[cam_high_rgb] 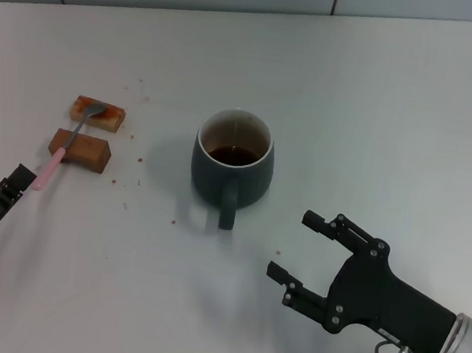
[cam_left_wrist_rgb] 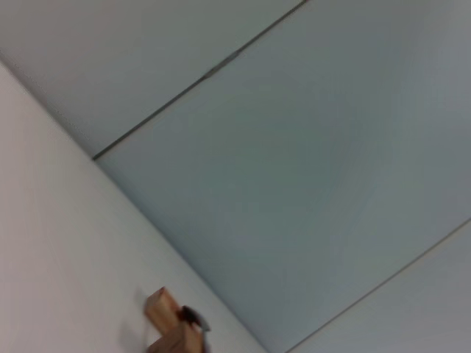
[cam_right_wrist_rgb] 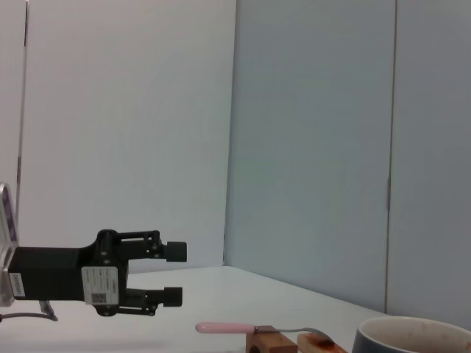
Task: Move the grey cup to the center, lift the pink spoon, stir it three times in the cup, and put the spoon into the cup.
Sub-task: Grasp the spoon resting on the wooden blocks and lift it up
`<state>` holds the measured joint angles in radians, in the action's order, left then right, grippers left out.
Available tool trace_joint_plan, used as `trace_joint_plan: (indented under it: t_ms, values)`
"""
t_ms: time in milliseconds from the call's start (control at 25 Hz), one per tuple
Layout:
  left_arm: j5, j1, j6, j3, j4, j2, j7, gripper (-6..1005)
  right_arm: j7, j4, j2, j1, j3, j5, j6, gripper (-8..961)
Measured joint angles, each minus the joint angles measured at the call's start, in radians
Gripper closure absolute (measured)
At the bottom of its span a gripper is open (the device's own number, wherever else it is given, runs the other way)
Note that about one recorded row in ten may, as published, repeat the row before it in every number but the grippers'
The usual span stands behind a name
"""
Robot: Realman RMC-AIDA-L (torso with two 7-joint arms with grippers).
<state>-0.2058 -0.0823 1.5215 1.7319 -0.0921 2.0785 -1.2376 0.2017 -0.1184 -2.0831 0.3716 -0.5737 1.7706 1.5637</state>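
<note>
White tabletop (cam_high_rgb: 381, 99) seen from above; its far edge meets a pale panelled wall. Near the middle stands the grey cup (cam_high_rgb: 231, 166), upright, handle turned toward the near edge, dark liquid inside. Toward the left edge lie two brown blocks (cam_high_rgb: 80, 150) (cam_high_rgb: 98, 112), one beyond the other, just apart. The pink spoon (cam_high_rgb: 69, 142) rests across both, bowl on the farther block, pink handle projecting past the nearer one toward the near-left corner. Small reddish specks (cam_high_rgb: 143, 89) dot the surface around the blocks.
</note>
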Motion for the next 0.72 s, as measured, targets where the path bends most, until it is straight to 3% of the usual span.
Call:
trace_joint_plan:
  t_ms: [720]
  values:
    - [0.001, -0.023, -0.094, 0.009, -0.002, 0.001, -0.079, 231, 0.013, -0.001, 0.002, -0.001, -0.004, 0.003, -0.004, 192]
